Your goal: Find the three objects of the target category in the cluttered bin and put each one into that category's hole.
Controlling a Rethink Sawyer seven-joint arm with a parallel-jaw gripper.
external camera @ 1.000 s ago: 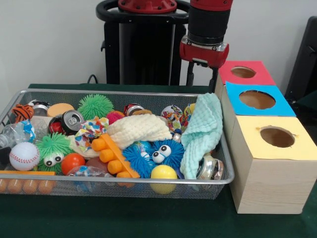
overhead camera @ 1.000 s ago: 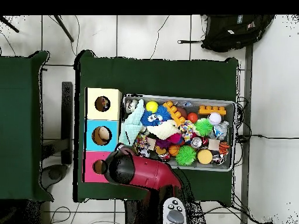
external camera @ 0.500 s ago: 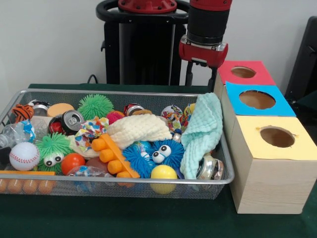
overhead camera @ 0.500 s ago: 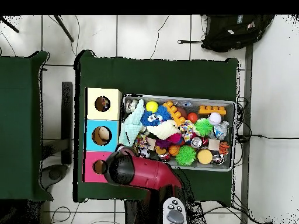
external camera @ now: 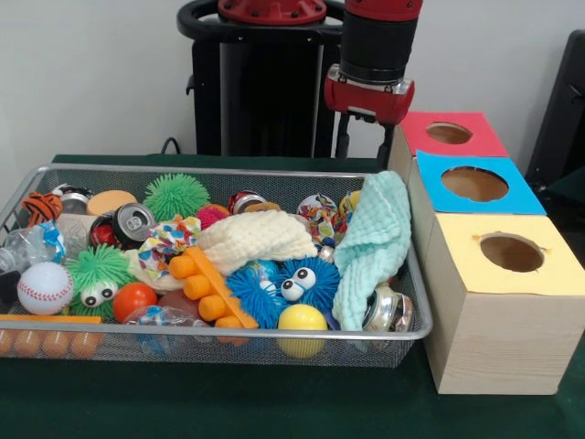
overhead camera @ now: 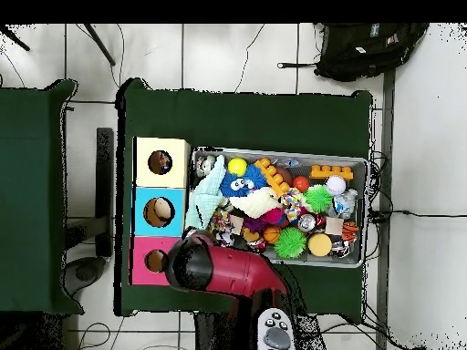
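- Currently the gripper [external camera: 364,137] hangs above the bin's [external camera: 210,338] far edge, near the corner by the boxes; two dark fingers [external camera: 342,137] show apart, nothing between them, touching nothing.
- Bin is packed: mint cloth [external camera: 375,242] draped at the end by the boxes, cream cloth [external camera: 256,238] mid-bin, blue fuzzy toy [external camera: 283,283] and yellow ball [external camera: 302,320] at the near edge, soda can [external camera: 128,224] and baseball [external camera: 44,288] toward the opposite end.
- Beside the bin stand the red box [external camera: 452,134], blue box [external camera: 473,185] and yellow box [external camera: 507,261], each with a hole on top.
- Overhead, the arm [overhead camera: 223,269] covers the bin corner beside the red box.
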